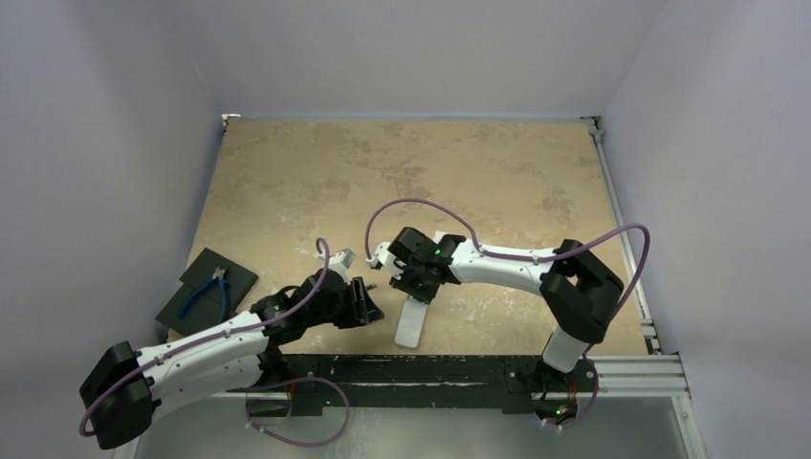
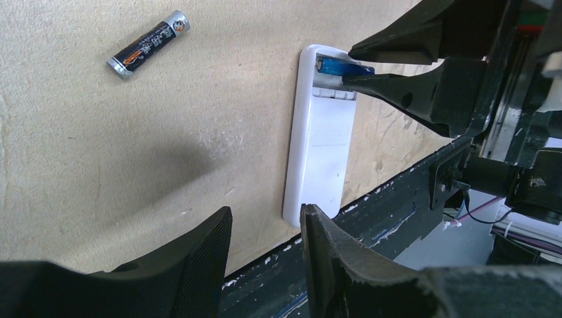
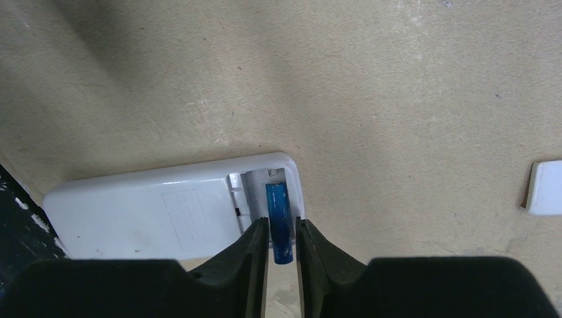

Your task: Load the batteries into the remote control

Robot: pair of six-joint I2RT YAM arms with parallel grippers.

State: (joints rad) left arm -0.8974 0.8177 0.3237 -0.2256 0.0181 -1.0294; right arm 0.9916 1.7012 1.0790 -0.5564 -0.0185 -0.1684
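The remote control [image 1: 411, 323] lies back up near the table's front edge, its battery compartment open at the far end. It also shows in the left wrist view [image 2: 318, 165] and the right wrist view [image 3: 146, 215]. My right gripper [image 1: 418, 292] [image 3: 281, 222] is letting go of the blue battery [image 3: 280, 218] [image 2: 335, 66], whose far end lies in the compartment's outer slot. The black battery [image 2: 148, 44] lies loose on the table to the left of the remote. My left gripper [image 1: 368, 304] [image 2: 265, 212] is open and empty by the remote's near end.
A small white square piece [image 3: 545, 187] lies on the table beyond the remote. Blue-handled pliers [image 1: 206, 290] rest on a dark mat [image 1: 239, 277] at the left. A black rail [image 1: 430, 368] runs along the front edge, just in front of the remote's near end.
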